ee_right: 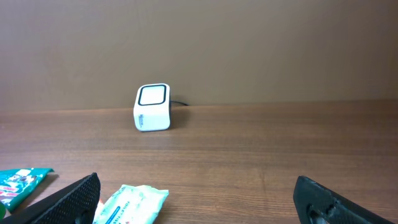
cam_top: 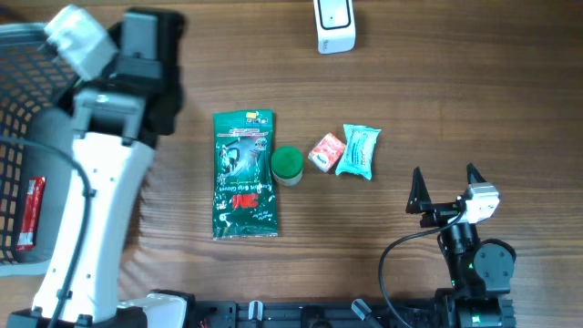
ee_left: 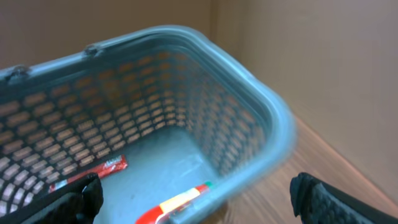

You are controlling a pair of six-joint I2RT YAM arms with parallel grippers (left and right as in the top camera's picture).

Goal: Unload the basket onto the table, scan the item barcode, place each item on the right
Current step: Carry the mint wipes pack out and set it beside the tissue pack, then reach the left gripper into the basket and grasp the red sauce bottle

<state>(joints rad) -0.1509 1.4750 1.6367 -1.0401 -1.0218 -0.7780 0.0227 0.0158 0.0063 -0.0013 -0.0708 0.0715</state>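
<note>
While both pairs of my fingers stand wide with nothing between them, no item is in hand, so every risk lies in the next pick. On the bench point(cam_top: 410, 91) the things to scan lie in a close row at the middle.

My left fingers point(ee_left: 81, 196) hang over the basket point(ee_left: 261, 106) at the far left, which holds a red bar point(ee_left: 93, 172) and another wrapper point(ee_left: 177, 203). If I swing out low, I could catch its rim and drag it.

The green pouch point(cam_top: 244, 175) is the biggest item and lies flat. I judge it may slip or fold in a pinch, and a creased barcode would not read. I cannot tell where its barcode is printed.

The scanner point(cam_top: 334, 25) stands at the far edge, well apart from the row, so a loose hold could drop the item on the way.

My right fingers point(cam_top: 417, 189) hover over bare bench, well to the right of the teal pack point(cam_top: 357, 150), which lies just beside its neighbours, so closing on it could pinch two things at once. The green-capped tub point(cam_top: 287, 164) sits against the pouch's edge and might roll if knocked. The small orange packet point(cam_top: 325, 152), wedged between tub and pack, is the easiest to nudge askew.
</note>
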